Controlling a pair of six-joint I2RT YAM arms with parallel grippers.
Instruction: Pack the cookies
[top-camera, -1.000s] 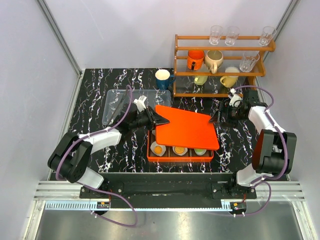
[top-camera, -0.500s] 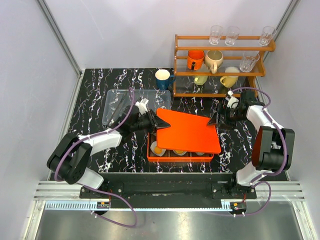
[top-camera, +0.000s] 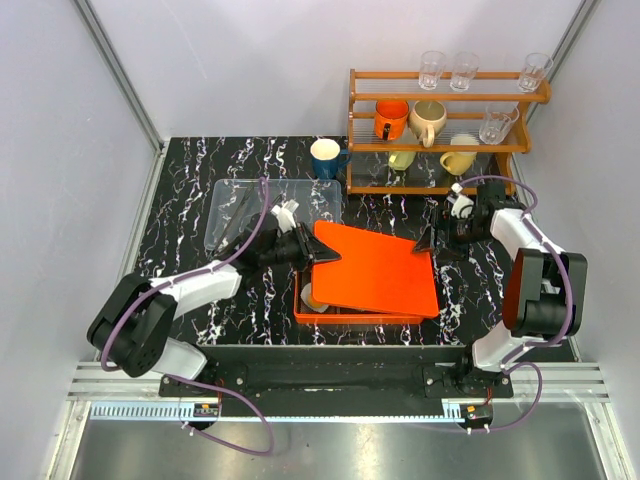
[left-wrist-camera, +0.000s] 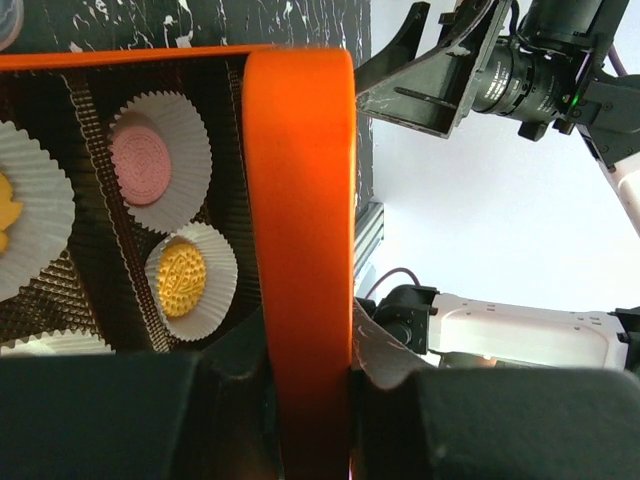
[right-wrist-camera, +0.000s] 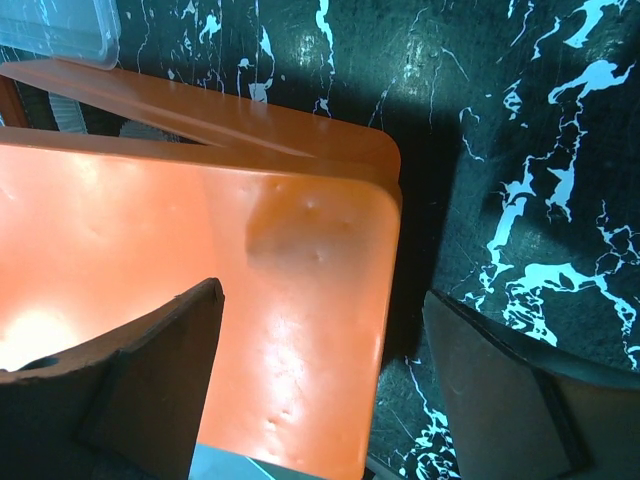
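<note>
The cookies (left-wrist-camera: 140, 157) are lying in the box (top-camera: 345, 318), left fingers (left-wrist-camera: 120, 420) clamping the lid (top-camera: 375, 268) tilted over it, right fingers (right-wrist-camera: 150, 370) gaping unladen at its corner, only closing remaining.

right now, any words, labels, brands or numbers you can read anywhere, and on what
No readable text in any view.
pink cookie and orange cookie: embossed pattern only, too blurred to read as letters.
lid: plain, no print.
orange mug: no label visible.
strip on the front rail: fine tick marks, too small to read.
</note>
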